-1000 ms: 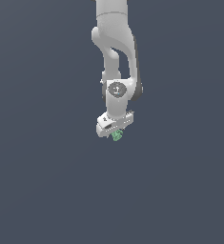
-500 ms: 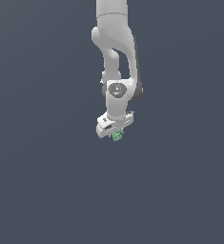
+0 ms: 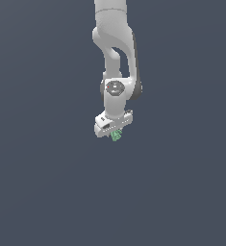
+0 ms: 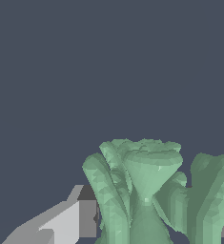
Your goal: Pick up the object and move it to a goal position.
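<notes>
The object (image 3: 116, 135) is a tiny light-green lumpy item held under the white arm in the exterior view. My gripper (image 3: 115, 134) is shut on it, with the item poking out below the white hand. In the wrist view the object (image 4: 147, 190) fills the near part of the picture, a cluster of green flared lobes. One grey finger (image 4: 80, 217) presses against its side; the other finger is mostly hidden behind the object. No goal marker shows in either view.
A plain dark grey-blue ground (image 3: 47, 192) fills both views. The white arm (image 3: 115, 57) hangs down from the top of the exterior view.
</notes>
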`<state>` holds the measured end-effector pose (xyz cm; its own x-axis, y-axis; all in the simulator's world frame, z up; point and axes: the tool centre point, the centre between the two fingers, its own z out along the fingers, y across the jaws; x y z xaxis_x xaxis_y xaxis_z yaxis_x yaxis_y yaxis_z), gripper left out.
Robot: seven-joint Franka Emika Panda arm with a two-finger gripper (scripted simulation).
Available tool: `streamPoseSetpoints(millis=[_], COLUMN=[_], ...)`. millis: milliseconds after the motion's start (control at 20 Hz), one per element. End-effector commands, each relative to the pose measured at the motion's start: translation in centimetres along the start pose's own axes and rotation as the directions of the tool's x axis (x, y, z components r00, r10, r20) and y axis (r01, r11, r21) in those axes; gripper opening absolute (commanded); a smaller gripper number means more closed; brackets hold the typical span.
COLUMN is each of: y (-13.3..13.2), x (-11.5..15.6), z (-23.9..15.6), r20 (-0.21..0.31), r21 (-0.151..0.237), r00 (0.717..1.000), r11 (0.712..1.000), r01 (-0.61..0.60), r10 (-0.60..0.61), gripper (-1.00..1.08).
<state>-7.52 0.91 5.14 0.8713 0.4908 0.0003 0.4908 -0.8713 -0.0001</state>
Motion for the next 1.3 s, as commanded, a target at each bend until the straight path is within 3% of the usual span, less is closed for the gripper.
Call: streamPoseSetpoints(millis=[0, 300, 950, 1250], y=[0.9, 4.3, 14.5, 17.5], x=[-0.6, -3.0, -9.6, -11.4], z=[-0.9, -4.4, -14.7, -17.7], r20=[-0.001, -0.001, -0.002, -0.001], r21=[-0.001, 0.000, 0.001, 0.001], r00=[1.000, 1.000, 1.000, 1.000], r11=[1.000, 1.000, 1.000, 1.000], r01=[-0.001, -0.001, -0.001, -0.001], r10=[0.001, 0.001, 0.001, 0.001], gripper=[-1.00, -1.00, -1.00, -1.00])
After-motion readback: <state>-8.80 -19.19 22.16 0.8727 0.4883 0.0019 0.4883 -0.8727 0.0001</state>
